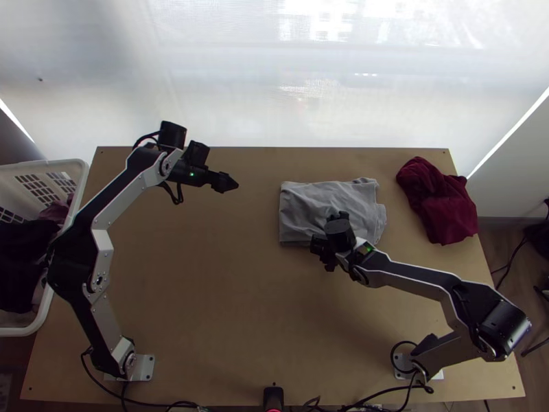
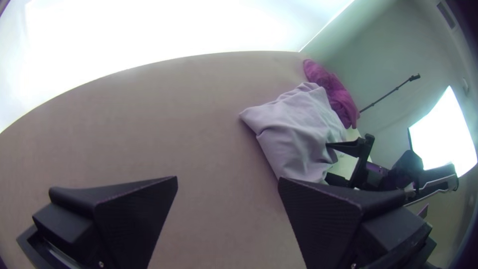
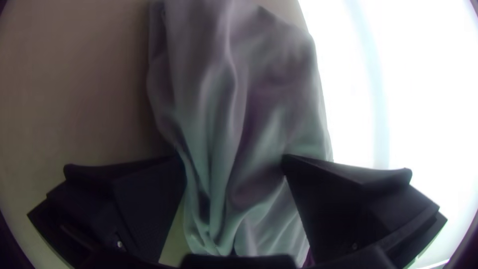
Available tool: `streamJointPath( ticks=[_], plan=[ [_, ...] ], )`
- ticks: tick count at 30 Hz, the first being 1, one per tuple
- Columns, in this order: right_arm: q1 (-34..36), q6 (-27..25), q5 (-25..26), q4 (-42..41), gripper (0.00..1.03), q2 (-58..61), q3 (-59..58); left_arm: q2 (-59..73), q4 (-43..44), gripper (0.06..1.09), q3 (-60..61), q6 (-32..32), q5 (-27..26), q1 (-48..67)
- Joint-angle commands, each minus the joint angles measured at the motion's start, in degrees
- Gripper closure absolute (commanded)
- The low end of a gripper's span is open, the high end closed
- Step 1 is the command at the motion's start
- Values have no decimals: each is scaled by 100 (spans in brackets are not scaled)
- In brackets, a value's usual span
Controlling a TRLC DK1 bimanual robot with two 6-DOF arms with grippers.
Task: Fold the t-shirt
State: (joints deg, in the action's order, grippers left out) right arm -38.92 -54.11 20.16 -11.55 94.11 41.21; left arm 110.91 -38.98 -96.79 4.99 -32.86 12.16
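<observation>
The grey t-shirt (image 1: 312, 206) lies as a folded, wrinkled bundle right of the table's middle in the top view. My left gripper (image 1: 235, 184) is left of it, apart from the cloth. In the left wrist view my left gripper (image 2: 228, 184) is open over bare wood, with the t-shirt (image 2: 298, 129) farther off. My right gripper (image 1: 328, 240) is at the t-shirt's near right part. Seen in the right wrist view, my right gripper (image 3: 234, 162) stands open, with the wrinkled t-shirt (image 3: 224, 99) between and beyond its fingers.
A dark red cloth (image 1: 439, 199) lies bunched at the table's far right. At the left, a white basket (image 1: 79, 199) with dark clothes stands beside the table (image 1: 219, 309). Bare wood lies between the arms' bases.
</observation>
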Motion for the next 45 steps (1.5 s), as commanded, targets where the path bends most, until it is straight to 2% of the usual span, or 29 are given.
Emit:
streamJointPath(
  ticks=[1, 9, 10, 14, 17, 18, 26, 31, 38, 45],
  plan=[
    [130, -170, -4, -251, 20, 363, 71, -79, 49, 11, 134, 28, -1, -65],
    [341, -434, 58, -673, 20, 846, 212, -131, 75, 11, 170, 37, -1, -126],
    [358, -452, 67, -673, 24, 873, 247, -131, 75, 11, 178, 37, -1, -126],
    [367, -478, 58, -682, 58, 750, 265, -184, 84, 11, 205, 37, -1, -179],
    [394, -487, 32, -831, 93, 671, 229, -210, 75, 11, 214, 37, -1, -241],
    [402, -496, 32, -875, 100, 653, 203, -219, 75, 11, 214, 45, -10, -250],
    [481, -223, 32, -849, 100, 328, 186, -316, 66, 11, 205, 10, -10, -311],
    [903, -12, 40, -849, 100, -41, 546, -351, 49, 11, 205, 2, -10, -355],
    [1343, -197, 93, -866, 100, -296, 625, -377, 40, 11, 161, -16, -10, -355],
    [1800, -610, 172, -1165, 100, -393, 660, -377, 13, 11, 90, -16, -1, -373]
  ],
)
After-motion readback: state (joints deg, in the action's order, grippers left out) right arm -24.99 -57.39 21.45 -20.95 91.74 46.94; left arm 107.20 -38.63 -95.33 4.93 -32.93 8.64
